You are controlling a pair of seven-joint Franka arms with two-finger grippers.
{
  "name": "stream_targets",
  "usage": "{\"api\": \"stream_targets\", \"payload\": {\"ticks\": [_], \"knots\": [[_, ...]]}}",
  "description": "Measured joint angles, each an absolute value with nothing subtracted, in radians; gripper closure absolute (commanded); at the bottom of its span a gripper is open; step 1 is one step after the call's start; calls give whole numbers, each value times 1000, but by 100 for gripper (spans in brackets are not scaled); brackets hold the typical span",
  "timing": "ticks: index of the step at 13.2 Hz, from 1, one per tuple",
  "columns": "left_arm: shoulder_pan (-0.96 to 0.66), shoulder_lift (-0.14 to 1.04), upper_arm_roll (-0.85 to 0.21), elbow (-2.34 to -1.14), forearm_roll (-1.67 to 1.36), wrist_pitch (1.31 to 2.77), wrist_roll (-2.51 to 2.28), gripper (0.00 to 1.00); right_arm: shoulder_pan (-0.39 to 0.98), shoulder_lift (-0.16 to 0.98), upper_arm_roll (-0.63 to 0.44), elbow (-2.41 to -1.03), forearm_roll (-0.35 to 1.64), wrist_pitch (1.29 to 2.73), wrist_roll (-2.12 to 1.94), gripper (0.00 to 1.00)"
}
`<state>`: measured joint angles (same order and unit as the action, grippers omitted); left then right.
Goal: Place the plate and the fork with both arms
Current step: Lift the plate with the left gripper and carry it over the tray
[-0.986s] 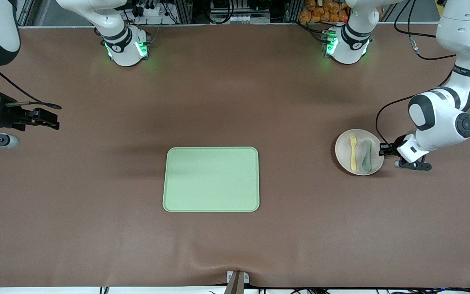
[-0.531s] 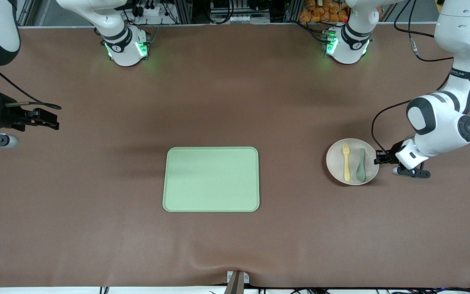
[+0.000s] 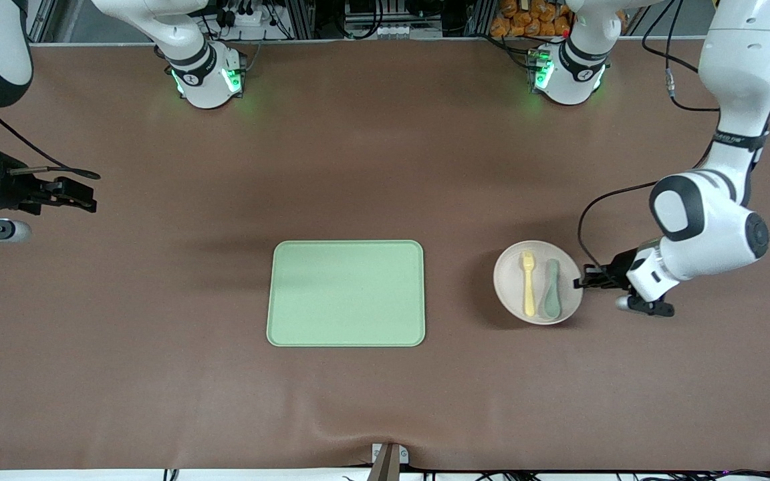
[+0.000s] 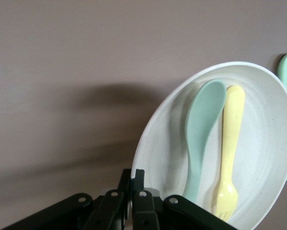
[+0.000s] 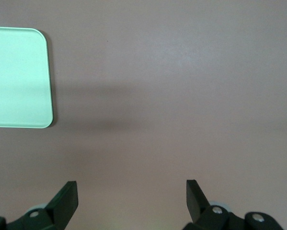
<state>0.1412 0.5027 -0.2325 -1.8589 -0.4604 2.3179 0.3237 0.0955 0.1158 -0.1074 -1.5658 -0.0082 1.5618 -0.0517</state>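
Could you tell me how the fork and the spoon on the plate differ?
The fork is pale yellow; the spoon is grey-green. The fork ends in short tines, the spoon in a rounded bowl. The fork's handle is straight, the spoon's gently curved. The fork lies toward the tray, the spoon toward the left gripper, which is shut on the plate's rim. Both lie side by side on the plate and are about the same length.
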Motion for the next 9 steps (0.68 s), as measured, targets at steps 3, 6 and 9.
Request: {"api": "stream_targets", "payload": {"ticks": [3, 6, 9], "knots": [[49, 576, -245, -1753, -460, 2318, 190, 100, 95, 116, -108, -1566, -8, 1562, -52, 0], [-47, 631, -245, -1662, -438, 2317, 33, 100, 90, 116, -108, -1566, -8, 1560, -54, 0], [-163, 702, -239, -1574, -428, 2318, -151, 100, 84, 116, -108, -1566, -8, 1560, -69, 0]]}}
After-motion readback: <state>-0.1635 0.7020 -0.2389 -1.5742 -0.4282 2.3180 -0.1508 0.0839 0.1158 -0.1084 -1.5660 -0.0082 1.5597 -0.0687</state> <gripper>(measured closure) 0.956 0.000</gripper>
